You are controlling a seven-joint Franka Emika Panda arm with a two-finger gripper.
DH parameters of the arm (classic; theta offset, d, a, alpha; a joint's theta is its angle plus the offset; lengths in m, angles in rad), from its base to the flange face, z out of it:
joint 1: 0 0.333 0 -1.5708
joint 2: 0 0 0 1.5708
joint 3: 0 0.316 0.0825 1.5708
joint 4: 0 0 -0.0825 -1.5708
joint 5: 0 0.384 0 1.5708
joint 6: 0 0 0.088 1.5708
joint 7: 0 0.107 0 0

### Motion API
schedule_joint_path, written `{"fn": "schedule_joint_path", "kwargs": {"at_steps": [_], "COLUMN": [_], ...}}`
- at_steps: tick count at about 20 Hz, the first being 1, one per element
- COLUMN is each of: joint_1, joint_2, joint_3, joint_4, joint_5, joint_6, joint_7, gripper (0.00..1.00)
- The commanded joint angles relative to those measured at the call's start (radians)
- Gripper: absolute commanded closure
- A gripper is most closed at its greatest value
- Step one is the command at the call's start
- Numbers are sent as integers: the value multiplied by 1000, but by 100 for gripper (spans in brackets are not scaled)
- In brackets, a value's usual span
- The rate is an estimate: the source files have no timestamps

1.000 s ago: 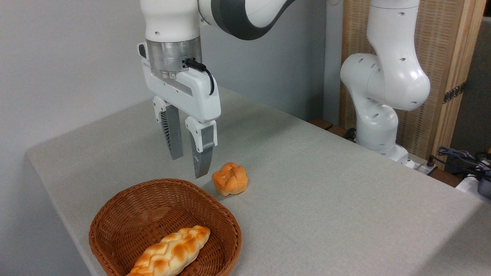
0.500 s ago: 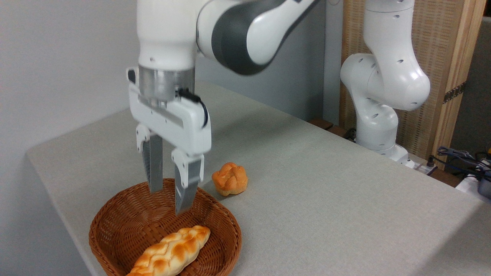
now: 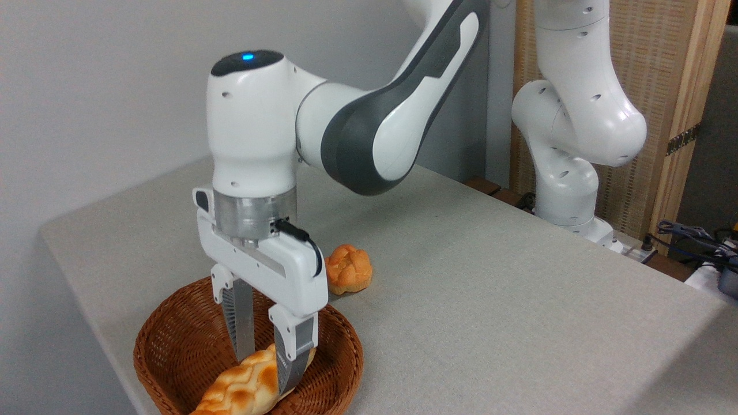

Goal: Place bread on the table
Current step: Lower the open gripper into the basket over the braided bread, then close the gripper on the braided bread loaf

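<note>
The bread (image 3: 239, 389), a long braided loaf with golden patches, lies in the brown wicker basket (image 3: 173, 346) at the bottom left of the table (image 3: 490, 300). My gripper (image 3: 265, 369) reaches down into the basket, open, with one finger on each side of the loaf's upper end. The fingertips are level with the loaf and look close to or touching it. The loaf's far tip is partly hidden behind the nearer finger.
A small round orange bun (image 3: 347, 268) sits on the tabletop just behind the basket, right of my wrist. The arm's white base (image 3: 568, 173) stands at the table's far right edge, with cables (image 3: 692, 236) beyond it.
My gripper has come down and forward from above the basket's far rim into the basket, and its open fingers now straddle the loaf. The loaf and the bun have not moved.
</note>
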Motion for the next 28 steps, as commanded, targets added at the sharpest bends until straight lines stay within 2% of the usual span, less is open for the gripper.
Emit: {"fn": "schedule_joint_path", "kwargs": {"at_steps": [1,10,11,12,14,15,28], "joint_1": [-7,-8,-8,-8,-8,-8,-13], "joint_2": [39,62,62,62,62,62,48], "joint_3": [10,2,1,-1,-4,-4,-10], "joint_4": [9,9,9,9,9,9,12], "joint_5": [-2,-2,-1,1,-1,-1,-4], "joint_6": [44,59,59,59,59,59,59], "joint_7": [5,7,8,10,18,18,15], "gripper": [0,0,6,19,54,61,62]}}
